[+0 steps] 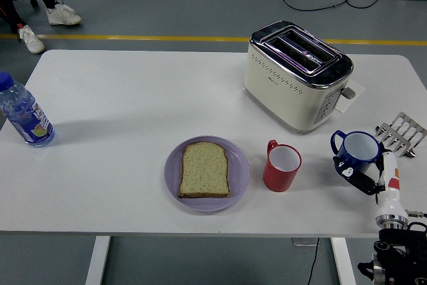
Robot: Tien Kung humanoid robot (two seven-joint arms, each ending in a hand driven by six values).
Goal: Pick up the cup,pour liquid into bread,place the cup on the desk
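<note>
A blue cup (358, 149) with a white inside is upright at the table's right front, its handle pointing left. My right hand (355, 177) comes in from the lower right corner, and its black fingers (351, 175) are curled around the cup's lower part. I cannot tell if the cup rests on the table. A slice of bread (205, 169) lies on a purple plate (239, 177) at the front middle. A red cup (281, 166) stands just right of the plate, between it and the blue cup. My left hand is out of view.
A cream toaster (297, 75) stands behind the red cup. A metal rack (401, 132) lies at the right edge, behind my hand. A water bottle (24, 115) stands at the far left. A person's feet (47, 21) show beyond the table's far left corner.
</note>
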